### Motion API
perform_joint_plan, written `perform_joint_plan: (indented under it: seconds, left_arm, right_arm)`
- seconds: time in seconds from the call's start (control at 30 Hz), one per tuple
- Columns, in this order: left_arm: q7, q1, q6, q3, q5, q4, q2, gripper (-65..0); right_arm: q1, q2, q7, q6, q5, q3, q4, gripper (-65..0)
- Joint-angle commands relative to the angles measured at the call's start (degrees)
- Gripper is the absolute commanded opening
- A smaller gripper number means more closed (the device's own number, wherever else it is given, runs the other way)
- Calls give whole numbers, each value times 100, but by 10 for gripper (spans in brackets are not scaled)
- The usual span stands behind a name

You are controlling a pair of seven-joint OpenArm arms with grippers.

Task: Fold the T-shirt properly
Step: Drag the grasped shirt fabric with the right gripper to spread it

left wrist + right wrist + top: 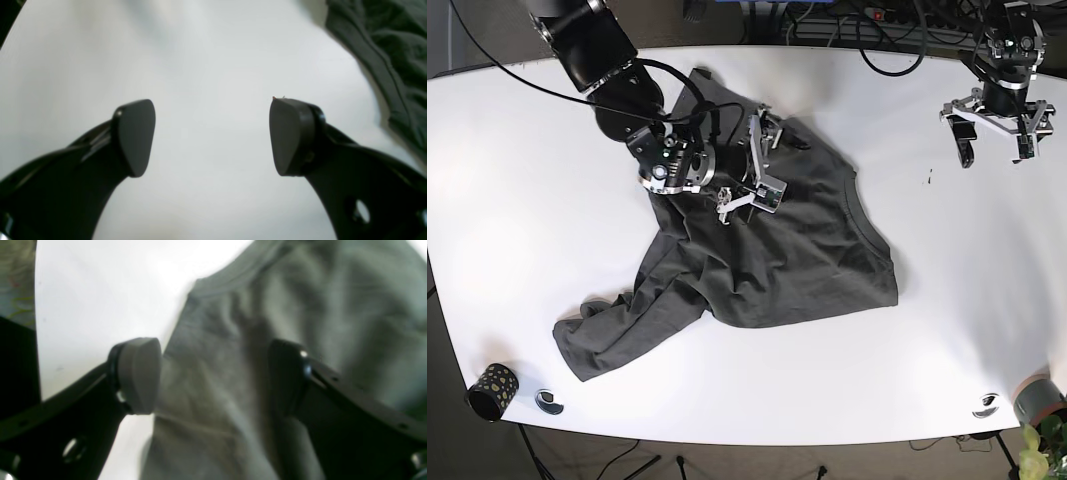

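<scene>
Parted right pincer (215,376) over T-shirt (233,340)

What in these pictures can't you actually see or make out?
- T-shirt: base view, the right gripper and its arm cover the part under them.
- Right wrist view: motion blur hides whether the fingers touch the cloth.
- Left wrist view: the shirt is cut off by the frame's right edge.
- Small ring: base view, too small to identify.

Base view is sharp and evenly lit from overhead, and the white counter (527,200) is bright with only soft, short shadows. The right wrist view is pretty smeared: the T-shirt (267,323) is out of focus and the counter behind it blows out to pure white. The left wrist view is soft too, with a hazy grey shadow along the cloth edge.
</scene>
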Motion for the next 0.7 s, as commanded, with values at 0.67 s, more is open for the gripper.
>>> perform_joint_plan:
  seconds: [0.67]
  left_arm:
    - [-150,36,8,-365,-37,96,-24,-151]
  right_arm:
    - [533,-666,1267,14,-1628,-995,-1290,-168]
